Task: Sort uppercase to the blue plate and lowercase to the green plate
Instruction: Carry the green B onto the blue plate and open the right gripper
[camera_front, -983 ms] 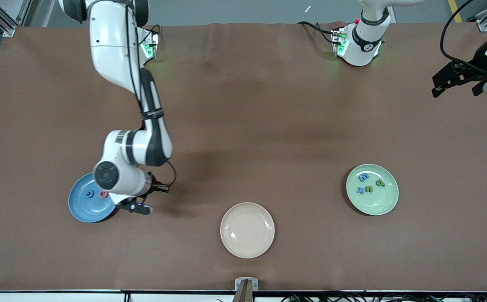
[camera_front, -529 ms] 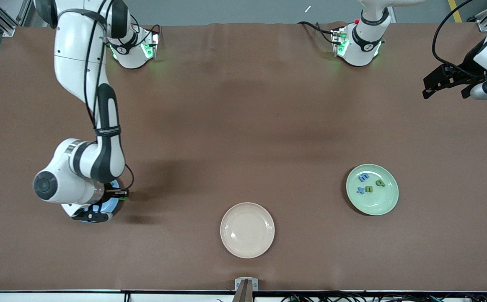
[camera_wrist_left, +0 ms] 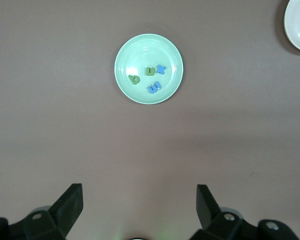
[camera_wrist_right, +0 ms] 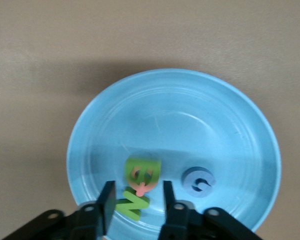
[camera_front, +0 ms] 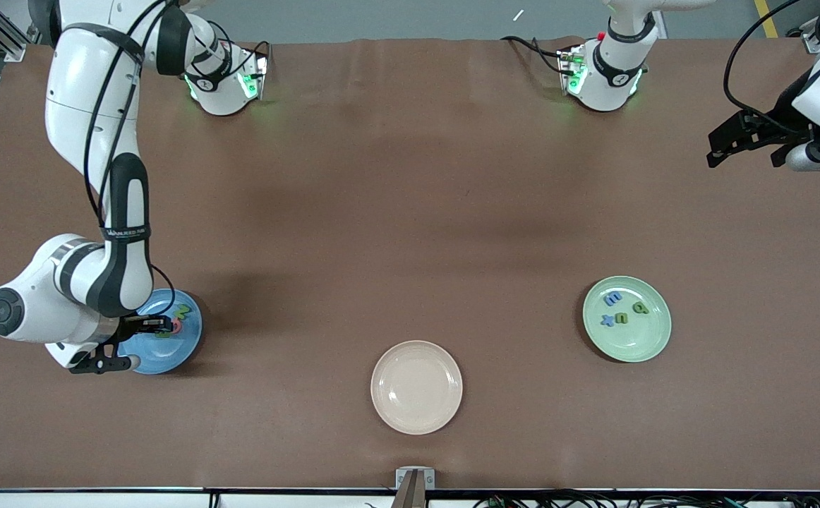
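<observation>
The right gripper is seen low over the blue plate, jaws apart around the green B; pink ring, green N and blue C lie there. The cream plate is bare. Four lowercase letters rest on the green plate. The left gripper waits open. Sorting is judged nearly done.

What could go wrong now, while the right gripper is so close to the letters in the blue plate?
1. The right gripper is opening around the green B, so lifting carelessly might drag it away from the blue plate.
2. The green N and pink letter lie close together there; a finger could knock them.
3. The left gripper waits open, high over the table.
</observation>
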Tool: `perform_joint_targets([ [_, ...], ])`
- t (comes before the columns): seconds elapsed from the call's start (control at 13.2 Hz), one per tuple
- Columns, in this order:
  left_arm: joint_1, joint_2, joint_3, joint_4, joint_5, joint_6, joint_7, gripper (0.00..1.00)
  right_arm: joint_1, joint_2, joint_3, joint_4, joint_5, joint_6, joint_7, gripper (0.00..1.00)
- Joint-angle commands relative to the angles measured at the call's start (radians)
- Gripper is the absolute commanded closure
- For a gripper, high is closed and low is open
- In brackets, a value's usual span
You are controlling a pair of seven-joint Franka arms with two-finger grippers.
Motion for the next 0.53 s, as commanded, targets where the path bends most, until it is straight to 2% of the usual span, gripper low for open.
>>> perform_joint_targets([
  [0.0,0.003,-0.009,-0.003,-0.001,-0.014,0.002,-0.010,0.00,-0.024,-0.025,0.011,0.034,-0.022,-0.013,-0.038,0.17],
  [0.15,0.007,-0.006,-0.003,-0.002,-0.014,0.005,-0.010,0.00,-0.029,-0.026,-0.010,0.087,-0.022,-0.024,-0.045,0.01],
  [0.45,0.009,-0.001,-0.003,-0.008,-0.014,0.019,-0.010,0.00,-0.018,-0.073,-0.024,0.163,-0.027,-0.117,-0.041,0.00],
])
